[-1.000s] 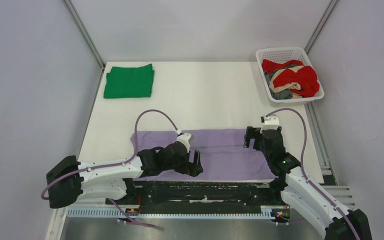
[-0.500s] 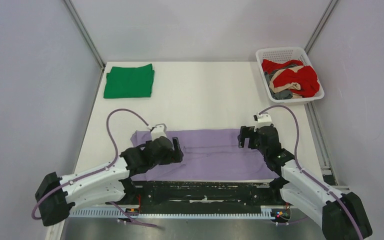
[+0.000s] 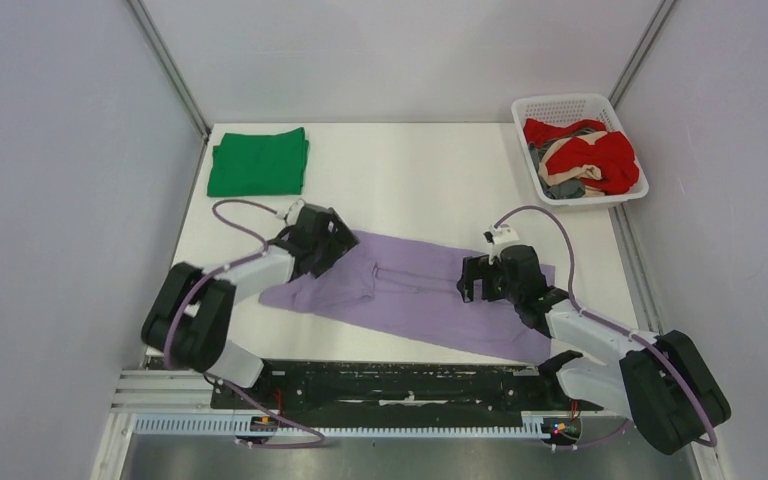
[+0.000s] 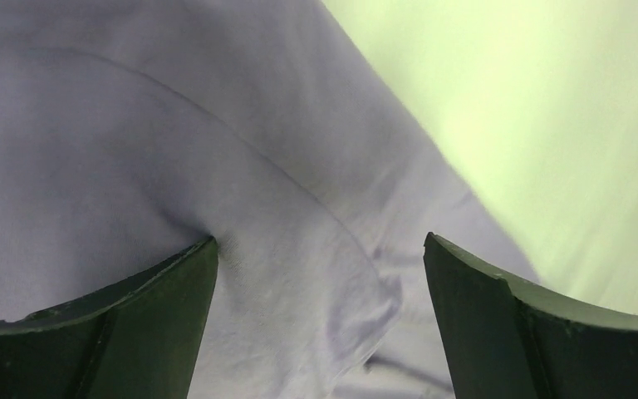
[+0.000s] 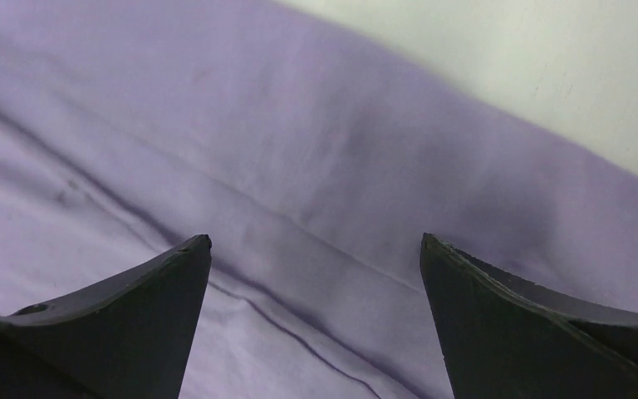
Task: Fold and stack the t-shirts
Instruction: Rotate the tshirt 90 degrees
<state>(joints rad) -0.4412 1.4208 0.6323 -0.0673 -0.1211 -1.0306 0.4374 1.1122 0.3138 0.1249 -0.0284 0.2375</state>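
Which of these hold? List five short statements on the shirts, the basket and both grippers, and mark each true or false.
1. The green t-shirt lies folded at the far left corner of the table. True.
2. The purple t-shirt is in the basket. False: it lies rumpled on the table, between the two grippers.
3. The left gripper is open, with purple cloth between its fingers. True.
4. The right gripper is shut on a red shirt. False: it is open, right over the purple t-shirt.
5. The basket holds red clothing. True.
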